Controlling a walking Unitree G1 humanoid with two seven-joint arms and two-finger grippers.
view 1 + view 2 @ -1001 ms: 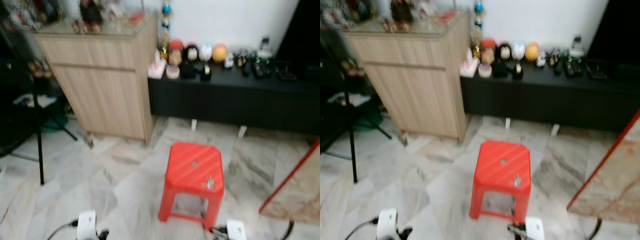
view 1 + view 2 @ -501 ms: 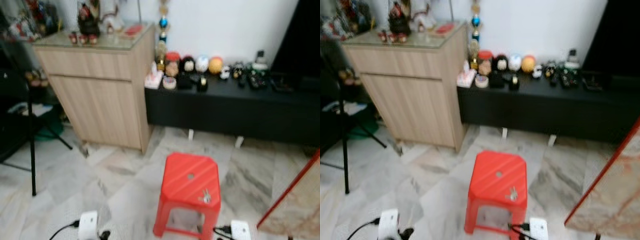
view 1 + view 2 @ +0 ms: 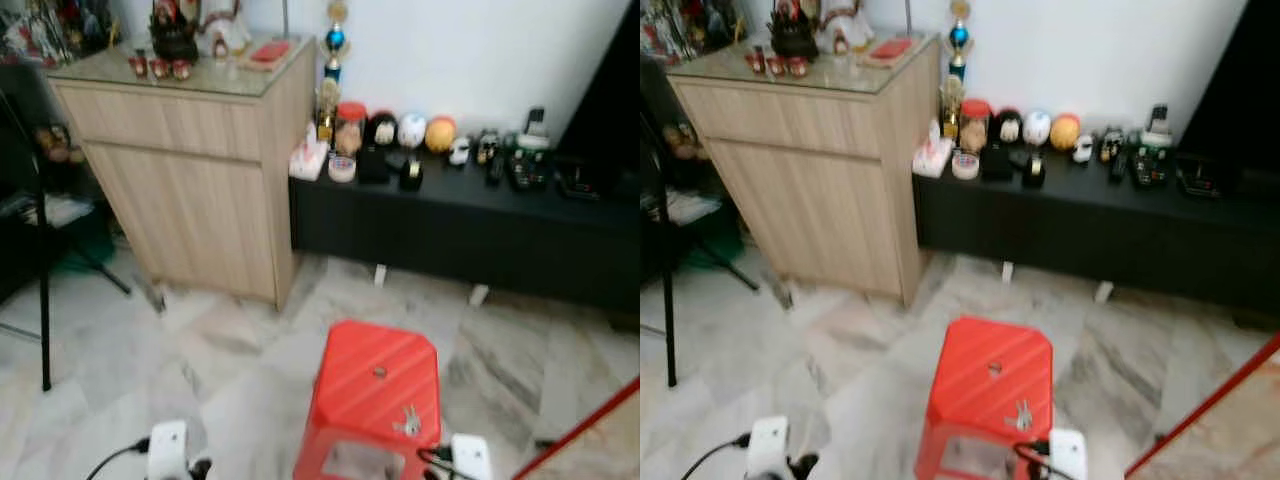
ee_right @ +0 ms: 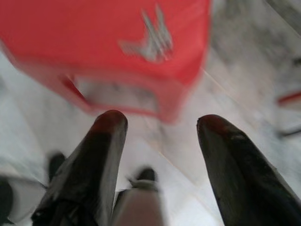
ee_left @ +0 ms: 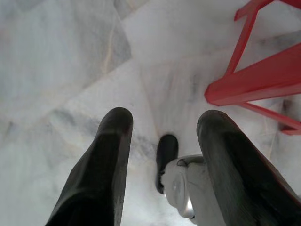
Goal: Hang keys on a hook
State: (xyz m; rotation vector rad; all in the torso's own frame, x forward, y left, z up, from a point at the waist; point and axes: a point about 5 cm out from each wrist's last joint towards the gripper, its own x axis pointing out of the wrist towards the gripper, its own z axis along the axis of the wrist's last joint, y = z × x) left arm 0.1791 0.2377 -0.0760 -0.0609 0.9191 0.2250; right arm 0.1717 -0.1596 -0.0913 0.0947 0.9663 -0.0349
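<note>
A bunch of silver keys (image 3: 408, 421) lies on the near right part of a red plastic stool (image 3: 372, 385) standing on the marble floor just ahead of me. In the right wrist view the keys (image 4: 151, 39) rest on the stool top (image 4: 70, 33), beyond my right gripper (image 4: 160, 129), which is open and empty above the floor. My left gripper (image 5: 162, 125) is open too, pointing down at the floor beside the stool's leg (image 5: 244, 44). Both wrists (image 3: 168, 447) hang low at the bottom edge of the eye views. I see no hook.
A light wooden cabinet (image 3: 195, 170) with figurines on top stands at the back left. A low black console (image 3: 470, 215) carries many small ornaments along the white wall. A black stand leg (image 3: 42, 320) is at left, and a red-edged panel (image 3: 590, 430) at right.
The camera has come closer to the stool and cabinet; the stool now sits lower and nearer in view. The keys lie where they were. Both arms still hang low.
</note>
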